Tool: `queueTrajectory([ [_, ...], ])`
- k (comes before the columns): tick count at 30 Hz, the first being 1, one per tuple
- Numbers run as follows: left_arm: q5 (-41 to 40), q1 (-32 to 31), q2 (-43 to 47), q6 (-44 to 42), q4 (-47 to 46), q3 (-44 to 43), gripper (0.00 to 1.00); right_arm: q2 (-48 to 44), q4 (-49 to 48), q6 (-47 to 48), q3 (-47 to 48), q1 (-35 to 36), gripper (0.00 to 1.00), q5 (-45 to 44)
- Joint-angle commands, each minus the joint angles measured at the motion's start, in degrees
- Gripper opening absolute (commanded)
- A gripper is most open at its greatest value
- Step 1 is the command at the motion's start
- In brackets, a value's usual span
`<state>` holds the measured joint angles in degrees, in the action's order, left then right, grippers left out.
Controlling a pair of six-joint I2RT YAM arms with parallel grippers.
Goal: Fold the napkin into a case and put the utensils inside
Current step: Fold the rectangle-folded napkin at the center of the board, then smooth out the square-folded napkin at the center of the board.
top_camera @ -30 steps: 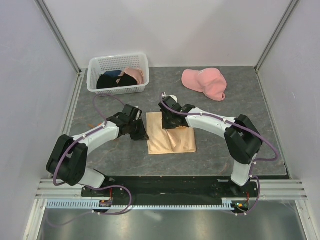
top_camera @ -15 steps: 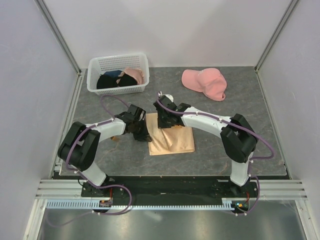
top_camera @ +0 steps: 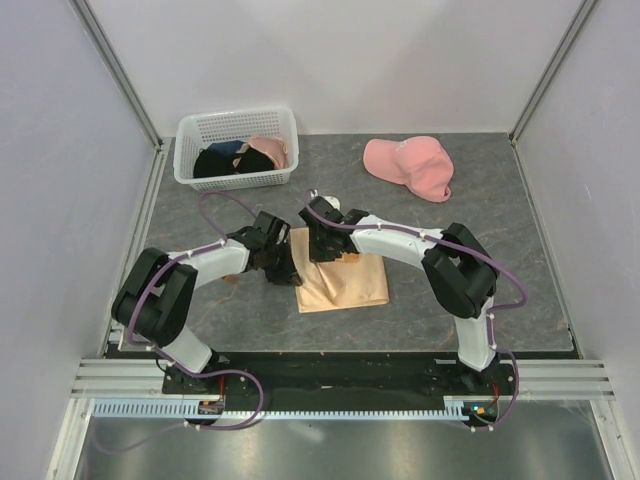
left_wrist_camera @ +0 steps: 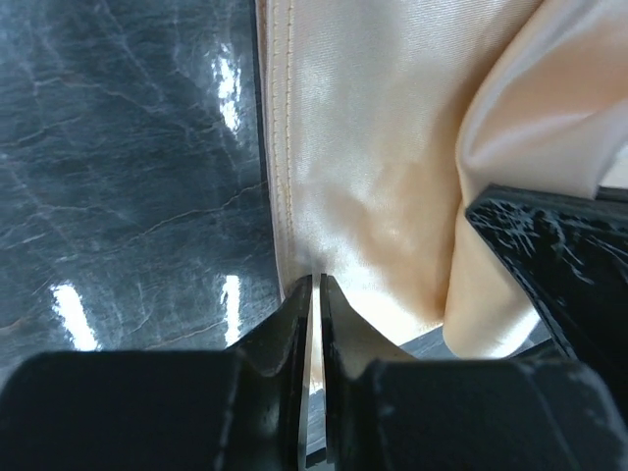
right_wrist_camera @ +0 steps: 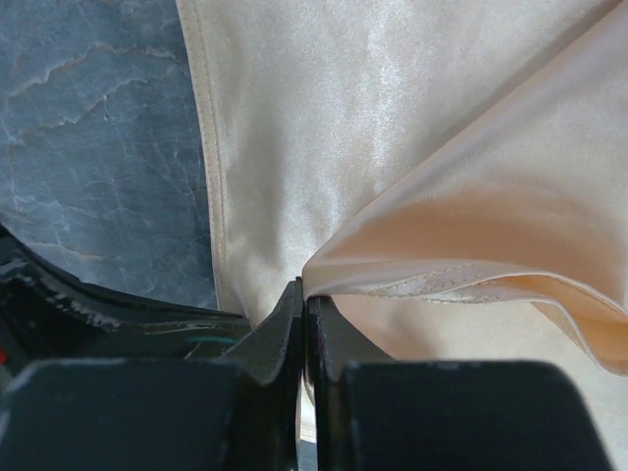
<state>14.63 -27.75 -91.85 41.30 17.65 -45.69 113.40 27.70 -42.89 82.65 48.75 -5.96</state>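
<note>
Napkin (top_camera: 350, 285): shiny peach satin with a stitched hem, rumpled, roughly square with no clear long axis, mid-table (top_camera: 500, 260) between my arms. My left gripper (left_wrist_camera: 316, 287) is pinched on its left hem. My right gripper (right_wrist_camera: 302, 292) is clamped on a lifted fold. Only the wrist views show stitching; the top view shows most of the outline.

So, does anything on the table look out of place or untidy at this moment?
Only the napkin: it lies rumpled, not flat, with one layer held up in a fold by the right gripper, which is shut on it. The left gripper pinches its edge close beside. Nothing looks spilled or damaged.
</note>
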Motion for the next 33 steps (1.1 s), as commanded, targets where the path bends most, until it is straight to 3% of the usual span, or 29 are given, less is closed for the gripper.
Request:
queueTrajectory([
  [1, -2.1, 0.0, 4.0, 0.0, 1.2, 1.0, 0.14, 2.0, -1.5, 0.3, 3.3, 0.6, 0.22, 5.1],
  [2, -2.8, 0.1, 6.0, -0.2, 1.5, 1.3, 0.15, 2.3, -1.5, 3.1, 4.6, 0.5, 0.37, 5.8],
  [4, -2.9, 0.7, 8.6, -0.6, 2.5, 2.4, 0.21, 1.6, -0.2, 6.1, 5.4, 0.1, 0.50, 5.9],
  [5, -2.7, 0.9, 11.2, -0.8, 2.8, 2.8, 0.24, -0.3, 0.2, 9.2, 5.3, -0.1, 0.61, 5.9],
  [9, -1.2, 1.0, 16.1, -3.1, 3.4, 3.3, 0.31, -7.5, 3.1, 10.7, 2.6, -2.9, 0.76, 5.8],
  [14, 0.4, -0.3, 14.1, -5.6, 3.7, -0.4, 0.35, -16.6, 0.7, 6.6, -7.8, -6.6, 0.94, 5.8],
  [23, -6.0, -6.0, 2.5, -6.8, 9.6, -11.3, 0.41, -18.8, -7.3, -7.3, -19.2, -11.5, 0.98, 8.7],
  [33, -13.2, -8.8, 4.6, -8.7, 11.7, -11.3, 0.38, -17.3, -8.5, -6.1, -22.3, -11.6, 0.80, 7.9],
])
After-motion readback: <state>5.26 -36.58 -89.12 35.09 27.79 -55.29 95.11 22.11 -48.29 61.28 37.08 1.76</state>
